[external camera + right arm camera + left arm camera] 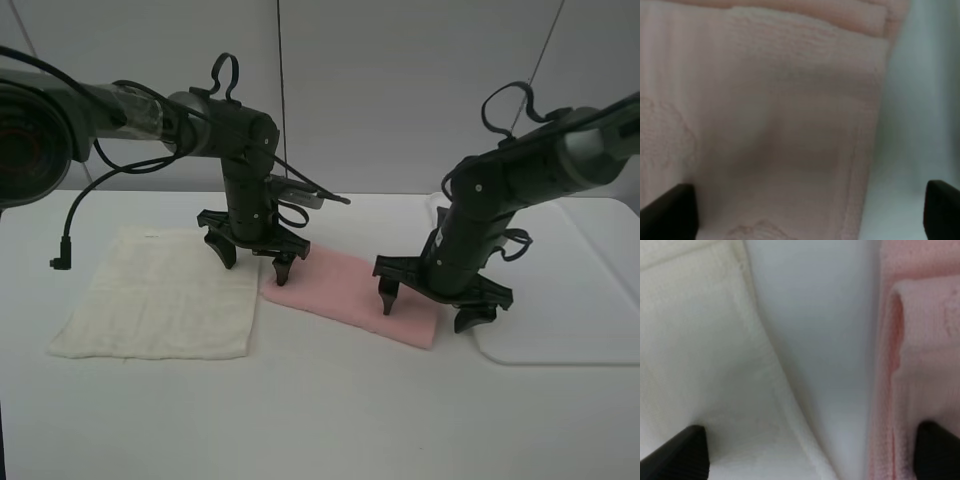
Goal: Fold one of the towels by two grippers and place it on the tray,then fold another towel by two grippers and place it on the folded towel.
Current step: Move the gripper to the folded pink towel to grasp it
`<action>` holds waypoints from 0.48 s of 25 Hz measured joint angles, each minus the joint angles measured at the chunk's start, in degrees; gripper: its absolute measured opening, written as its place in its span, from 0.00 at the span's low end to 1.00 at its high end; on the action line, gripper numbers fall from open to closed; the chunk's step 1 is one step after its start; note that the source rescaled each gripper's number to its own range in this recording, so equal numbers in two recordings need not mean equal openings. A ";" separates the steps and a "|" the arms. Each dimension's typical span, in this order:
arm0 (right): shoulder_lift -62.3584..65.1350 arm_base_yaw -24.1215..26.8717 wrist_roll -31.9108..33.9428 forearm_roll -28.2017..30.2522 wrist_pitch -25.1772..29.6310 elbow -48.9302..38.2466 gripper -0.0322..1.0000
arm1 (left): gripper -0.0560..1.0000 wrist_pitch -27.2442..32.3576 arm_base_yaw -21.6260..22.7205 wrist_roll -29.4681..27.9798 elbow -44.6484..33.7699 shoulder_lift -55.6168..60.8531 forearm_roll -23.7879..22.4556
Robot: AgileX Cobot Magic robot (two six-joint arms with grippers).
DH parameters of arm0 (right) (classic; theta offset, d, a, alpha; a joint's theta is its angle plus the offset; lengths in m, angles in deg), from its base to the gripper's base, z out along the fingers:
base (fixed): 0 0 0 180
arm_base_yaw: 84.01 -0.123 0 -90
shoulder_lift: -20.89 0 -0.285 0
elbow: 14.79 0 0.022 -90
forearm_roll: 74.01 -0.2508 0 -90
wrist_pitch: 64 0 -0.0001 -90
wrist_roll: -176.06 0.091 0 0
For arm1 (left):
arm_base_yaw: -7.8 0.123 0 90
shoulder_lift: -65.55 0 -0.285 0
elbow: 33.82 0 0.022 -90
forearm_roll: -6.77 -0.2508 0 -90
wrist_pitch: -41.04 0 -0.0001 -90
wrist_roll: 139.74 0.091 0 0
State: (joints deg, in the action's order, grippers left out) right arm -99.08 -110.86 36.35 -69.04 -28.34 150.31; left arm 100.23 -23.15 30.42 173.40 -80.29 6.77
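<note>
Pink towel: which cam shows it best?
Exterior high: nearly the whole pink towel shows, lying between the cream towel and the tray. Right wrist shows only a blurred close-up of one end; left wrist only a strip of its edge.

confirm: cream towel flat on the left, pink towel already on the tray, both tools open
No: the pink towel is not on the tray; it lies on the table left of it, as the exterior high view shows. The cream towel is flat on the left, and the left tool and right tool are open.
</note>
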 joint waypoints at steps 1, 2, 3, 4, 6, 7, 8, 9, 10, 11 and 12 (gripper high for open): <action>-0.18 0.00 0.00 -0.05 -0.06 0.00 0.95 | 1.00 0.00 0.00 0.00 0.00 0.00 0.00; -0.27 0.00 0.00 -0.18 -0.06 0.00 0.95 | 1.00 0.00 0.00 0.00 0.00 0.00 0.00; -0.40 0.00 0.00 -0.18 -0.11 0.00 0.95 | 1.00 0.00 0.00 0.00 0.00 0.00 0.00; -0.46 0.00 0.06 -0.18 -0.17 0.00 0.95 | 1.00 0.00 0.00 0.00 0.00 0.00 0.00; -0.50 0.00 0.04 -0.18 -0.17 0.00 0.95 | 1.00 -0.11 0.00 0.00 0.00 0.00 0.00; -0.50 0.00 0.04 -0.18 -0.17 0.00 0.95 | 1.00 -0.18 0.00 0.00 0.00 0.00 0.00; -0.50 0.00 0.04 -0.18 -0.22 0.00 0.95 | 1.00 -0.25 0.00 0.00 0.00 0.00 0.00; -0.50 0.00 0.04 -0.18 -0.22 0.00 0.95 | 1.00 -0.40 0.00 0.05 0.00 0.00 0.00; -0.52 0.00 0.04 0.05 -0.22 0.00 0.95 | 1.00 -0.40 0.00 0.05 0.00 0.00 0.00; -0.52 0.00 0.04 0.40 -0.22 0.05 0.95 | 1.00 -0.40 0.00 0.05 0.00 0.00 0.00; -0.52 0.00 0.04 0.76 -0.22 0.05 0.95 | 1.00 -0.40 0.00 0.05 0.00 0.00 0.00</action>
State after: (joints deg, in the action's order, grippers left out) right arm -99.61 -110.86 36.39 -68.28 -28.56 150.36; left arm 99.82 -23.15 30.47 173.40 -80.29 6.77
